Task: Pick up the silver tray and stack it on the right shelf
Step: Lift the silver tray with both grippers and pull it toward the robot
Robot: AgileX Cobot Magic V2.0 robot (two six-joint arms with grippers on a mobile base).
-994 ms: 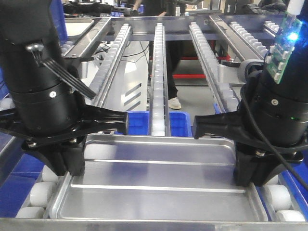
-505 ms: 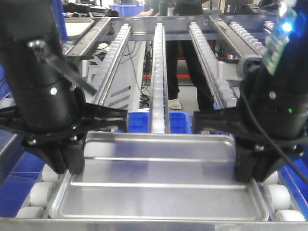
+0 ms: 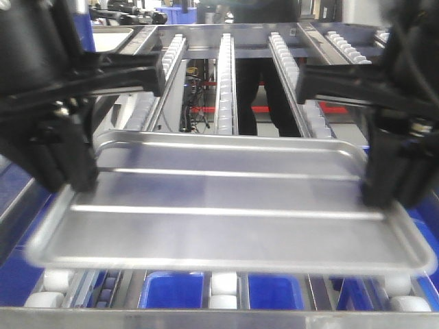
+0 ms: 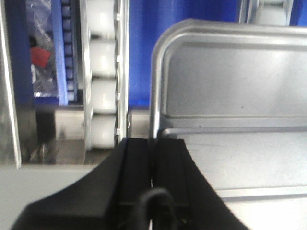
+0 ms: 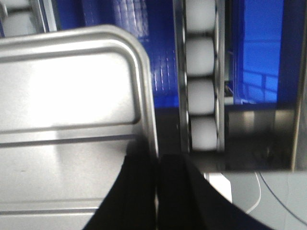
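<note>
The silver tray (image 3: 226, 219) is suspended roughly level above the roller rails of the right shelf (image 3: 224, 75) — blue bins (image 3: 171, 298) visible beneath. The left tool (image 4: 152, 165) is clenched on its left rim; the right tool (image 5: 157, 175) is clenched on its right rim.

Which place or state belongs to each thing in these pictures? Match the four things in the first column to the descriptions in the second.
Things:
1. silver tray
2. left gripper
3. white rollers
4. blue bin

Places or states:
A. lined in rows along the right shelf
B. fingers shut on the tray's left rim
C. beneath the shelf, seen through the gaps
D. held above the front rollers

Pairs: 1-D, 2-B, 3-A, 4-C
</note>
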